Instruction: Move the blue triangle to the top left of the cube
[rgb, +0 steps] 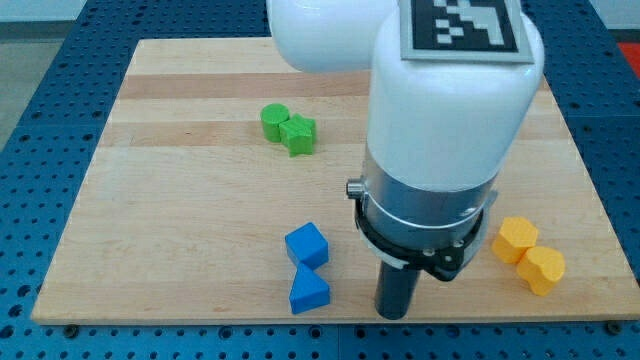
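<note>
Triangle is sitting just below cube, touching it; my tip, a bare rod gripping nothing, is standing right of triangle, apart. Risk: pushing leftward could be dragging cube along or sliding triangle off board

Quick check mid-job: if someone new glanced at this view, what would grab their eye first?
The big white arm fills the view's upper right, its dark rod ending at my tip near the board's bottom edge. Just to the tip's left sit the blue triangle and, touching above it, the blue cube.
</note>
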